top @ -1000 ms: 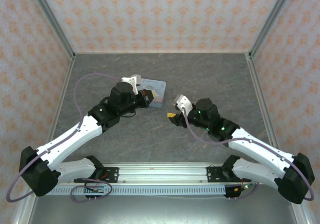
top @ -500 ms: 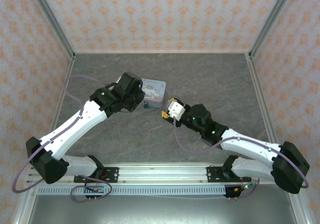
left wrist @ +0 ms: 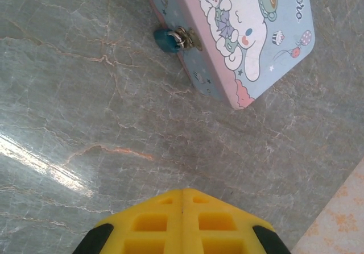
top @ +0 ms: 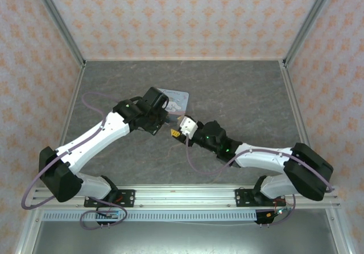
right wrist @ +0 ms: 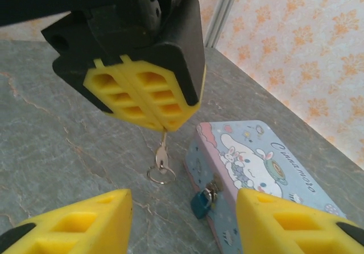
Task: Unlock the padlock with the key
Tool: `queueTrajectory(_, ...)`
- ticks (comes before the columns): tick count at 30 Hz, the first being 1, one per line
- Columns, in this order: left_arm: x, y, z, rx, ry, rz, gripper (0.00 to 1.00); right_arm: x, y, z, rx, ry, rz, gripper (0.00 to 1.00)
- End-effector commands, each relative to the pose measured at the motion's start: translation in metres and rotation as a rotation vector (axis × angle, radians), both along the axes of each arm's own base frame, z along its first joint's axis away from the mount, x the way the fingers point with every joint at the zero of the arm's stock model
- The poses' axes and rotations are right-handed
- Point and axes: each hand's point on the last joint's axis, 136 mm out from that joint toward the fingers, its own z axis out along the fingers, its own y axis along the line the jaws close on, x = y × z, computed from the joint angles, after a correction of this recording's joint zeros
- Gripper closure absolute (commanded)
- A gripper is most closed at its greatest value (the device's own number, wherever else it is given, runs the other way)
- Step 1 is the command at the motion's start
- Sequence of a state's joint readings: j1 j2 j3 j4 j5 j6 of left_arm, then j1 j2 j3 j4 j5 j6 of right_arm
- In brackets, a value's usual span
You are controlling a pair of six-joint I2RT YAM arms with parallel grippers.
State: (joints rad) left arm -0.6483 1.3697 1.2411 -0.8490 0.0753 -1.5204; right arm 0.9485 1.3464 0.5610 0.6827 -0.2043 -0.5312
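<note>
Looking from the top external view first, one counts two arms, one pale blue tin [top: 178,99] and one grey table [top: 244,89]. The left end effector [top: 165,117] is at the near edge of the tin. The right end effector [top: 174,133] is just beside it, on the near side. The padlock and the key are too small to make out here.

In the left wrist view there is one padlock [left wrist: 167,38], dark teal. It hangs on the clasp at the long side of the tin [left wrist: 250,32] and lies against the table [left wrist: 85,123]. The left end effector [left wrist: 182,200] has its two yellow fingers pressed together with no gap.

In the right wrist view the left end effector [right wrist: 154,119] pinches one key [right wrist: 163,150] between its pads. The key hangs down, with one key ring [right wrist: 161,175] at its lower end. The ring does not touch the table. The padlock [right wrist: 200,204] hangs at the front of the tin [right wrist: 267,169], near the key but apart from it. The right end effector [right wrist: 181,223] holds nothing; its two fingers stand moderately apart.

Compared with half a second before, the right arm has stretched more to the left and its end effector has come closer to the left one. The left end effector has shifted a little to the right. The tin has stayed in its place.
</note>
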Motion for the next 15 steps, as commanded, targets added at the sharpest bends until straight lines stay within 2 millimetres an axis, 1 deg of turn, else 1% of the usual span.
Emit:
queueTrajectory(1, -0.006, 0.003, 0.000, -0.006, 0.014, 0.023, 1.00, 0.003, 0.015, 0.029, 0.111, -0.031, -0.002, 0.50)
queueTrajectory(6, -0.007, 0.003, -0.002, -0.013, 0.018, 0.025, 1.00, 0.006, 0.023, 0.024, 0.124, -0.010, -0.009, 0.51)
queueTrajectory(12, -0.007, 0.004, -0.001, -0.009, 0.013, 0.030, 1.00, 0.010, 0.027, 0.016, 0.122, 0.020, -0.018, 0.58)
queueTrajectory(15, -0.007, 0.004, -0.001, -0.008, 0.012, 0.031, 1.00, 0.012, 0.027, 0.012, 0.111, 0.028, -0.025, 0.63)
